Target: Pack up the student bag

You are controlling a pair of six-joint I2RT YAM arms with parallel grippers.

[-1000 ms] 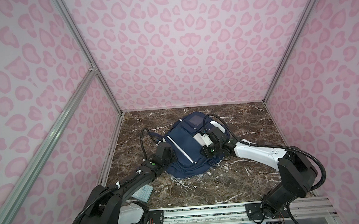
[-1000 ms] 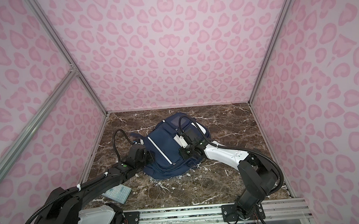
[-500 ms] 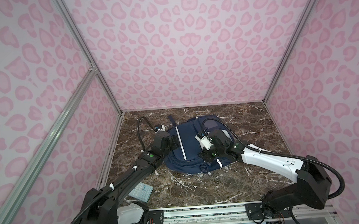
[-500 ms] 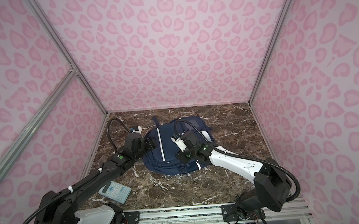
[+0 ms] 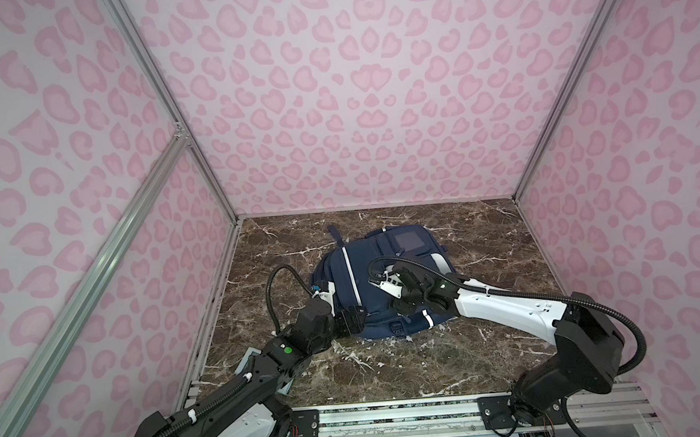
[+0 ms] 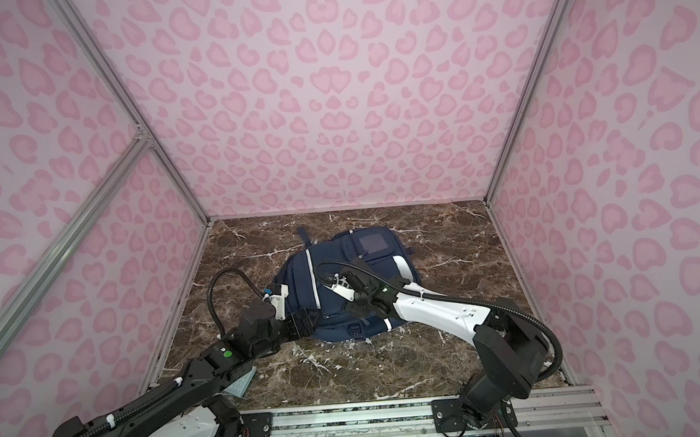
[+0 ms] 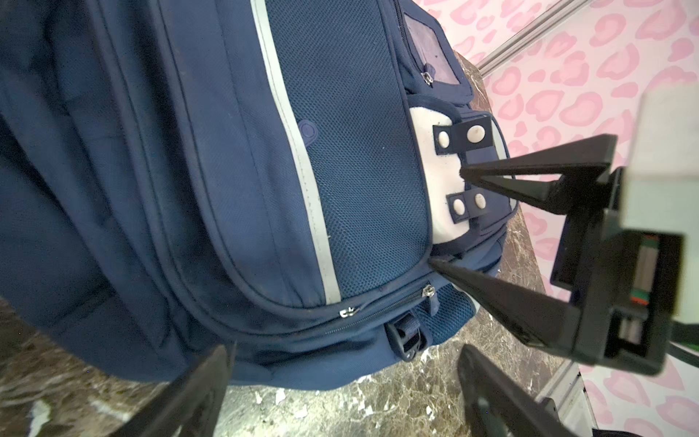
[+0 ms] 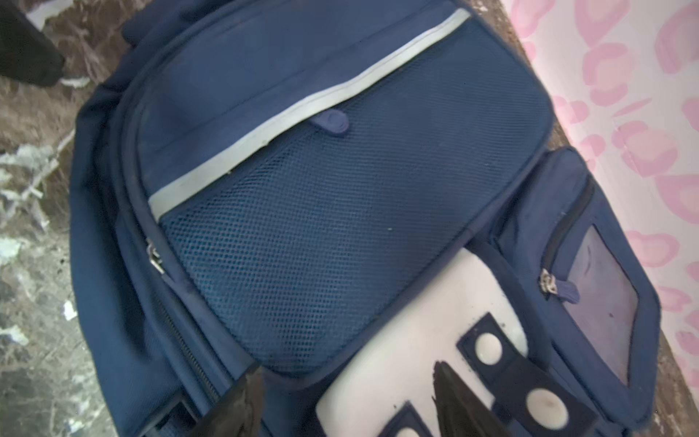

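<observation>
Enclosing the scene on three sides, pink-patterned walls (image 5: 353,102) stand close to the table (image 5: 494,356), so little room is left for wide swings. The marble-look top is judged hard and smooth, and anything pulled by one corner may be expected to slide on it. The bag (image 5: 365,264) is laid flat, front up, at the table's centre, a little toward 12 o'clock, and the zips in view appear shut. It is judged soft, limp and fairly light, neither fragile nor slippery; fabric would bunch under a pinch rather than lift as one piece. The left gripper (image 7: 346,350) is poised at the bag's 7 o'clock edge, jaws wide and empty. The right gripper (image 7: 446,217) is set over the 5 o'clock part, jaws spread with nothing between them, tips at the white patch (image 7: 423,181). A steadying hold is best taken on the strap (image 5: 334,233) at 11 o'clock or on a piped seam. The mesh might snag a fingertip, and the mouth would have to be worked by a zip pull (image 7: 348,312).
</observation>
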